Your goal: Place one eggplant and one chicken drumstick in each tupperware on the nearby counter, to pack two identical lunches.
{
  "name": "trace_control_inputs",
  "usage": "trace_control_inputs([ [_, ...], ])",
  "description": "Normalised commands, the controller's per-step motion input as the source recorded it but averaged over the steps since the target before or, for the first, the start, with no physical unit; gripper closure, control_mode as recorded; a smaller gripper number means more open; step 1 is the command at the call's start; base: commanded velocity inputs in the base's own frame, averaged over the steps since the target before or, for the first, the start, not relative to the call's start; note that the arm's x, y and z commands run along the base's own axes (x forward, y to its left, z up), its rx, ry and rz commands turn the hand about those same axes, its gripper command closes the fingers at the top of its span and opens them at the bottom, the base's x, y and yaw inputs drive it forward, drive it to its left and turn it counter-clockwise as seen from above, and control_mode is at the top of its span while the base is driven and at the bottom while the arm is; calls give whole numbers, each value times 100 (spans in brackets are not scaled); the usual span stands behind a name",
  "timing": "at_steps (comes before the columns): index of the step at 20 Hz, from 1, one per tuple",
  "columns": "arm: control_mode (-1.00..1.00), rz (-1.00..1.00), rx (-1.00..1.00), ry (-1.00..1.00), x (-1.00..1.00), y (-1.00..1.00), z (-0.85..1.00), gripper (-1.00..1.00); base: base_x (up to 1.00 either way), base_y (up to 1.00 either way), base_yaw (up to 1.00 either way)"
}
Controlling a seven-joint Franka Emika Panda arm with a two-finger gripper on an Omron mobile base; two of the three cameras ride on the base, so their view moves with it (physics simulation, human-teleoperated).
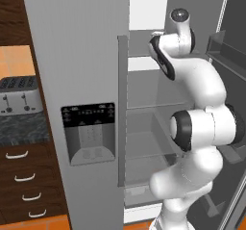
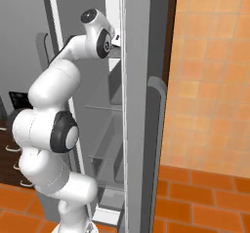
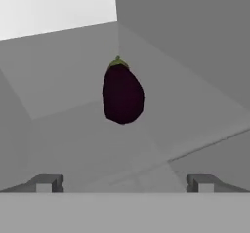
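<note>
One eggplant (image 3: 122, 94), dark purple with a small green stem cap, lies on a grey fridge shelf in the hand view, stem end pointing away. My gripper (image 3: 124, 182) is open, its two fingertips (image 3: 46, 182) spread wide and a short way back from the eggplant, touching nothing. In the base views my arm (image 1: 192, 80) reaches up into the open fridge compartment. The counter (image 1: 24, 128), dark speckled stone, sits at the far left of the left base view. The chicken drumstick and the tupperware are out of view.
A silver toaster (image 1: 19, 95) stands on the counter above brown drawers (image 1: 24, 185). The grey fridge door with a dispenser panel (image 1: 89, 133) stands left of my arm. Another open fridge door (image 2: 146, 105) flanks the arm on the right. Glass shelves (image 1: 149, 104) fill the compartment.
</note>
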Motion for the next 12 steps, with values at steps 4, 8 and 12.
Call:
trace_control_inputs([
  [4,-100,0,0,9,100,-14,-8,-100,0,0,0],
  [8,-100,0,0,2,99,-25,-19,-100,0,0,0],
  [12,-100,1,0,-7,79,-22,-41,-100,0,0,0],
])
